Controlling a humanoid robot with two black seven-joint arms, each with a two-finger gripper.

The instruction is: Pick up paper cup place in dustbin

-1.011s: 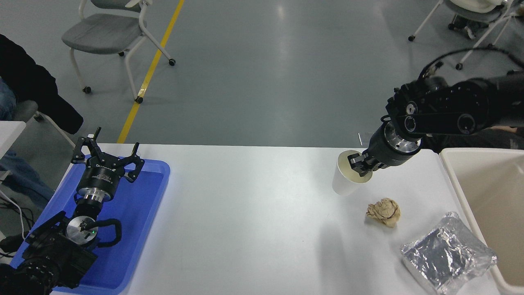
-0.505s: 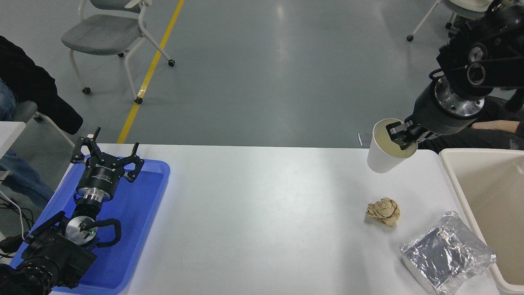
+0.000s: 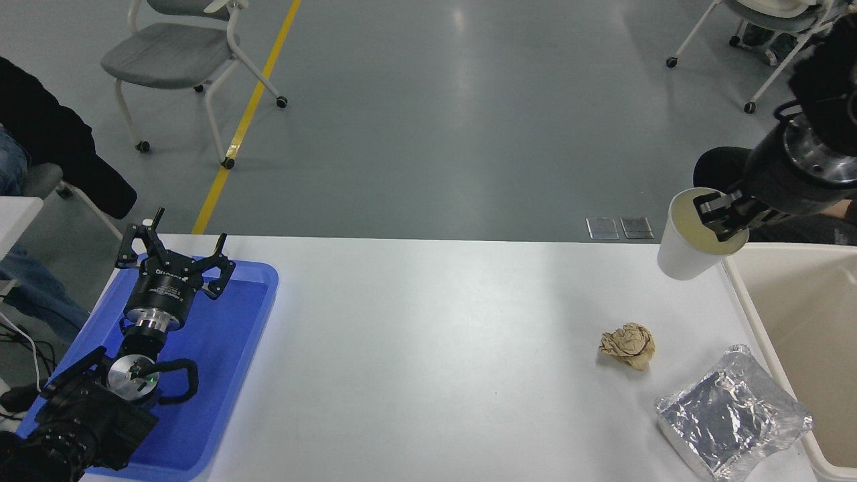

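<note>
The white paper cup [image 3: 684, 251] with a cream inside hangs tilted in the air at the table's far right, just left of the dustbin's rim. My right gripper [image 3: 722, 215] is shut on the cup's rim, one finger inside and one outside. The cream-beige dustbin [image 3: 740, 294] stands at the right edge, partly cut off by the picture. My left gripper [image 3: 175, 249] is parked open over the blue tray at the lower left.
A crumpled tan paper ball [image 3: 628, 345] and a silver foil packet [image 3: 733, 414] lie on the white table [image 3: 428, 361] near the dustbin. A shallow blue tray [image 3: 221, 375] sits at the left. A person sits behind the dustbin, and another at the far left.
My right gripper has lifted the cup off the table and carried it up and to the right, from left of the paper ball to beside the dustbin's rim. The left arm has not moved.
</note>
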